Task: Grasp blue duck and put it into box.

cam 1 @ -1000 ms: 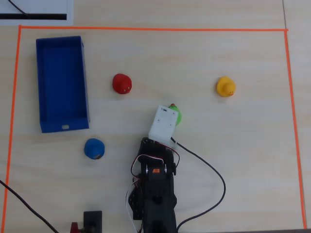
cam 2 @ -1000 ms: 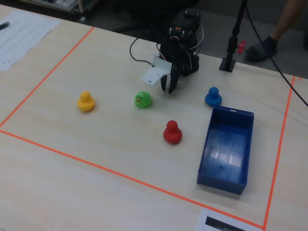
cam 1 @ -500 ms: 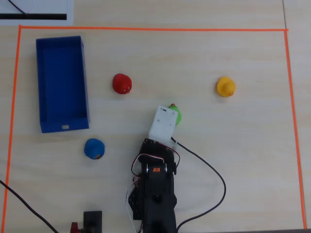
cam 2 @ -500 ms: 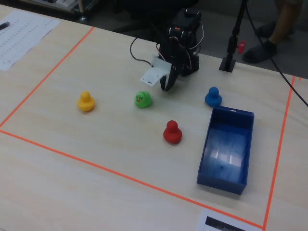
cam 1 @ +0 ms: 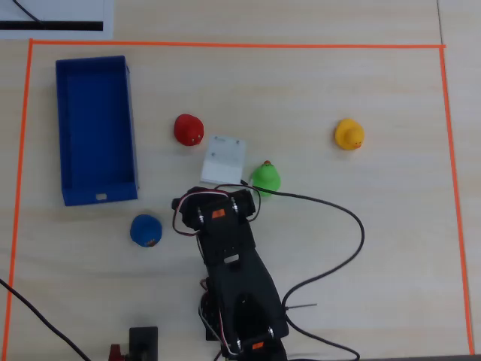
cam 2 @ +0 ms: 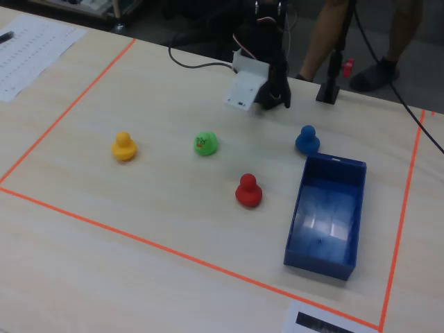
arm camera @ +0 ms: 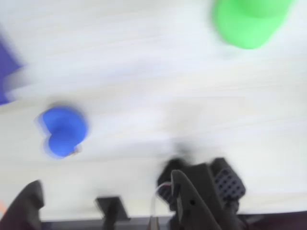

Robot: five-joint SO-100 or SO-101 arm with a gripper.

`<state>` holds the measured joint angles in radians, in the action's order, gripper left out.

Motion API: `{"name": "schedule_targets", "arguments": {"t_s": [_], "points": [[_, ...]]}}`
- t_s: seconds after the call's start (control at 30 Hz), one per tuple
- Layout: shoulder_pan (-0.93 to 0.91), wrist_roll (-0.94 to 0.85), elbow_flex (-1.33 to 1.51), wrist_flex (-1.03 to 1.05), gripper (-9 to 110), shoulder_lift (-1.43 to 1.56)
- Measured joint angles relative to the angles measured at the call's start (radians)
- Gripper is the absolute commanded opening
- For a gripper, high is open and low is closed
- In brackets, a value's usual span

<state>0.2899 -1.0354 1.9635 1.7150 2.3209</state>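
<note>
Nothing done yet. Blue duck sits on the counter just outside the box, which is empty. Claw hangs clear of it; motion blur, cannot tell its spread. Grasp and drop remain.

The wrist view was smeared with motion blur. The blue duck, at about nine o'clock, was a soft blob with its beak barely a fleck. The green duck, at one o'clock, was cut off by the top edge. A sliver of the box was cut by the left edge.

The gripper showed only as dark blurred shapes at six o'clock, cropped by the bottom edge; its jaws could not be read. In the overhead view the white camera housing hid the fingers.
</note>
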Motion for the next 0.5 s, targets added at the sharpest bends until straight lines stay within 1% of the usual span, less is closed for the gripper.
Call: {"name": "schedule_targets", "arguments": {"t_s": [0.13,0.23,0.3,0.5], "points": [[0.219,0.147,-0.129,0.018,39,-0.129],[0.367,0.225,-0.112,0.012,40,-0.193],[0.445,0.245,-0.064,-0.018,40,-0.216],[0.456,0.247,0.117,-0.179,40,-0.221]]}}
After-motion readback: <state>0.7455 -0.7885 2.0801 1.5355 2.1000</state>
